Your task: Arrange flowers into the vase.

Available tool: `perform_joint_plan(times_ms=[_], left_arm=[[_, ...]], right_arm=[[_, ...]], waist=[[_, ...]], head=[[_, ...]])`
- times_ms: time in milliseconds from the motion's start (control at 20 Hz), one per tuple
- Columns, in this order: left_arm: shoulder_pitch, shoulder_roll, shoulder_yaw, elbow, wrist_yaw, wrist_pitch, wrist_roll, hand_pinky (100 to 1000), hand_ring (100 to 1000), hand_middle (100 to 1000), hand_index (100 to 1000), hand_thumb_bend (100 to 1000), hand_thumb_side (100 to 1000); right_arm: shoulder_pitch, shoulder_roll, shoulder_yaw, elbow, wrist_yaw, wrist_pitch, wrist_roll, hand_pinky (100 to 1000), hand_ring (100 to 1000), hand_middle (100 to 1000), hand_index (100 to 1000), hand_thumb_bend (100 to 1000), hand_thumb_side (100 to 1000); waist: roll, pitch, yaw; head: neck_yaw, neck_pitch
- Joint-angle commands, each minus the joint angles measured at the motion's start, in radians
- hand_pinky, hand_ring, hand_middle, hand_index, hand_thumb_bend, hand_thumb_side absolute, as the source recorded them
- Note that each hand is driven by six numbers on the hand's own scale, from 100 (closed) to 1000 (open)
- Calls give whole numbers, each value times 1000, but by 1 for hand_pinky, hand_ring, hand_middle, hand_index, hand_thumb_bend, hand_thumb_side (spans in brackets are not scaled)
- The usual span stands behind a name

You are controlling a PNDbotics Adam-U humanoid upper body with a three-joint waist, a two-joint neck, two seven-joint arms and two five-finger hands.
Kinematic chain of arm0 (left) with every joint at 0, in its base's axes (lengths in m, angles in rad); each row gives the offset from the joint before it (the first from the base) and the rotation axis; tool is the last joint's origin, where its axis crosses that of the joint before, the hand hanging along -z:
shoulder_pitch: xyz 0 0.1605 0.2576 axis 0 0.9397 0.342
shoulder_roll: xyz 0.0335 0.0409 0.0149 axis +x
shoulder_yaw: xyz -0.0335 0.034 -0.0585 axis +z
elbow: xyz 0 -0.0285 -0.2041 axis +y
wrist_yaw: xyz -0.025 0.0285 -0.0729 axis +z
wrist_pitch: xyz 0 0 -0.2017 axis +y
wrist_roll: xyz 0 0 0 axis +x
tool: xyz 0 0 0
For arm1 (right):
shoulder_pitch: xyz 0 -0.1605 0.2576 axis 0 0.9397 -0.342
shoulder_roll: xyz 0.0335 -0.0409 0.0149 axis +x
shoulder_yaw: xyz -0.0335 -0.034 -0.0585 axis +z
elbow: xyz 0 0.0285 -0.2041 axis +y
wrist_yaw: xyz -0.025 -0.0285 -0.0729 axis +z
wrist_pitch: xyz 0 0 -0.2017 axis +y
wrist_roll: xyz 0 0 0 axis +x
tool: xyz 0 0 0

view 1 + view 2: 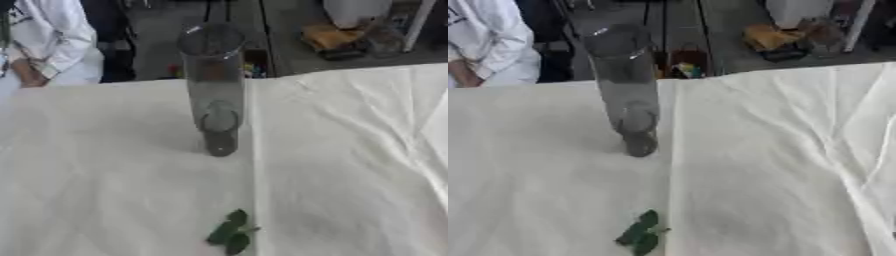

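Note:
A tall clear glass vase (214,85) stands upright near the middle of the table, which is covered by a white cloth (350,165). I see no stems inside it. A small sprig of green leaves (229,232) lies on the cloth near the front edge, some way in front of the vase. Neither of my hands shows in either view.
The table's far edge runs just behind the vase. Beyond it are a person in a white coat (44,40) at the far left, dark floor, and boxes and a white container (350,25) at the far right. Creases run through the cloth on the right.

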Motion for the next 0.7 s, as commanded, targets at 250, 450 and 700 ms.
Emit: perform_joint_plan(times_ms=[250, 450, 700], left_arm=[[-83, -22, 11, 41, 109, -6, 91, 100, 100, 100, 100, 100, 709], [-123, -45, 10, 74, 169, -18, 141, 100, 100, 100, 100, 100, 714], [-164, -70, 0, 106, 243, -44, 202, 100, 100, 100, 100, 100, 718]], right_arm=[[3, -32, 2, -18, -19, 3, 10, 722, 597, 495, 811, 100, 913], [8, -36, 2, -18, -25, 6, 13, 724, 597, 492, 812, 100, 913], [12, -42, 1, -18, -30, 9, 14, 727, 597, 489, 814, 100, 913]], waist=[[2, -31, -6], [3, -25, -12], [2, -16, -20]], head=[[15, 2], [21, -2], [27, -15]])
